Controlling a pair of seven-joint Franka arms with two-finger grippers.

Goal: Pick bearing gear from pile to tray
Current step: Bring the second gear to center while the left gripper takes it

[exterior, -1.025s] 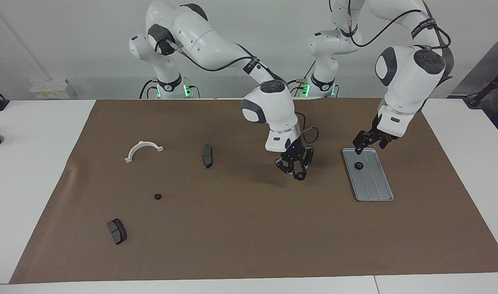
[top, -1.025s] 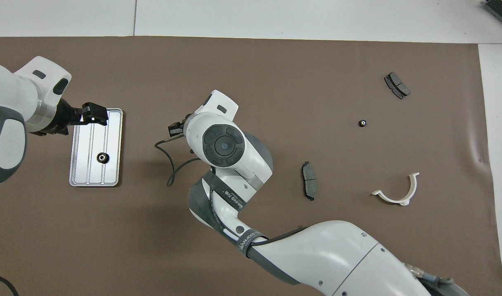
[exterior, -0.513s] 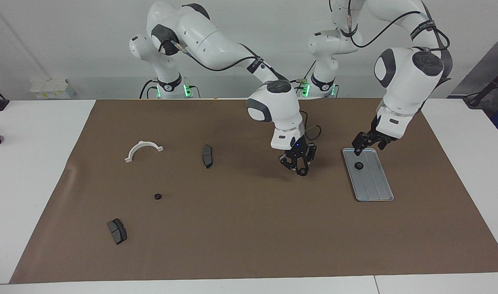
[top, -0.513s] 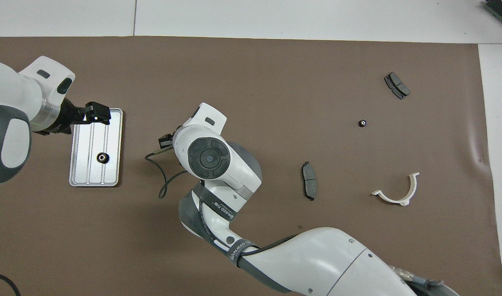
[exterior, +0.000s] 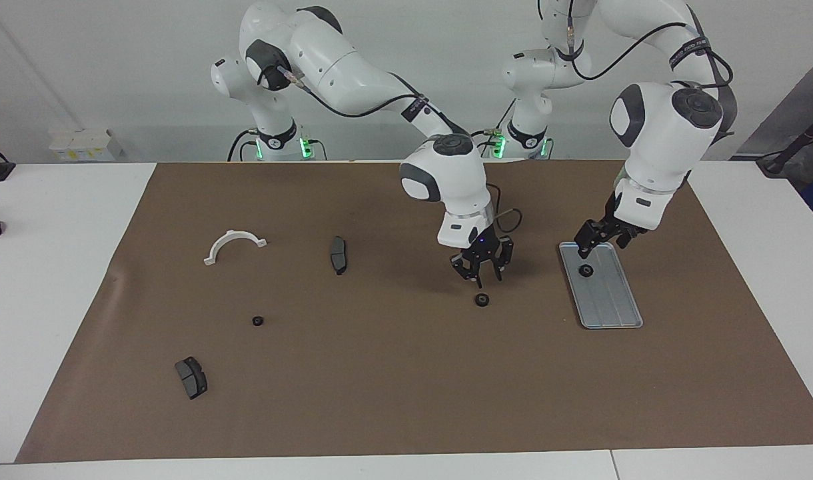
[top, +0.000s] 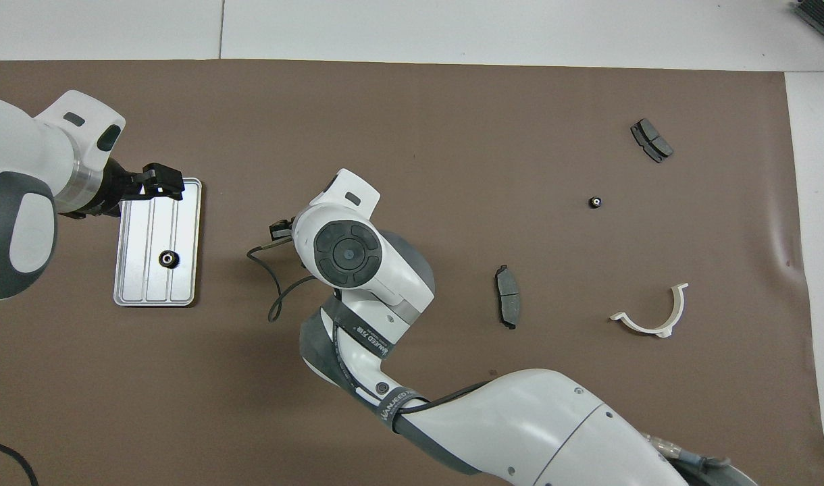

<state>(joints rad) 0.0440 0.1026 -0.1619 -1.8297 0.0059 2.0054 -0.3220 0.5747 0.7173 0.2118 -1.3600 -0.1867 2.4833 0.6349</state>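
Note:
A black bearing gear [exterior: 482, 300] lies on the brown mat, just under my right gripper [exterior: 482, 279], which hangs open above it and holds nothing. In the overhead view the right wrist hides this gear and the gripper. The silver tray [exterior: 612, 308] [top: 135, 270] lies toward the left arm's end, with one gear [exterior: 586, 271] [top: 168, 258] in it. My left gripper [exterior: 600, 245] [top: 161, 189] waits open over the tray's end farthest from the robots. Another gear [exterior: 258, 321] [top: 595, 202] rests in the pile toward the right arm's end.
Two dark brake pads [exterior: 338, 255] [exterior: 191, 377] and a white half-ring bracket [exterior: 234, 243] lie scattered around the pile's gear. The right arm's cable loops beside its wrist [top: 277, 297]. Brown mat lies bare between the dropped gear and the tray.
The right gripper carried a gear toward the tray, then opened. The gear now lies on the mat under it, short of the tray. The left arm has barely moved.

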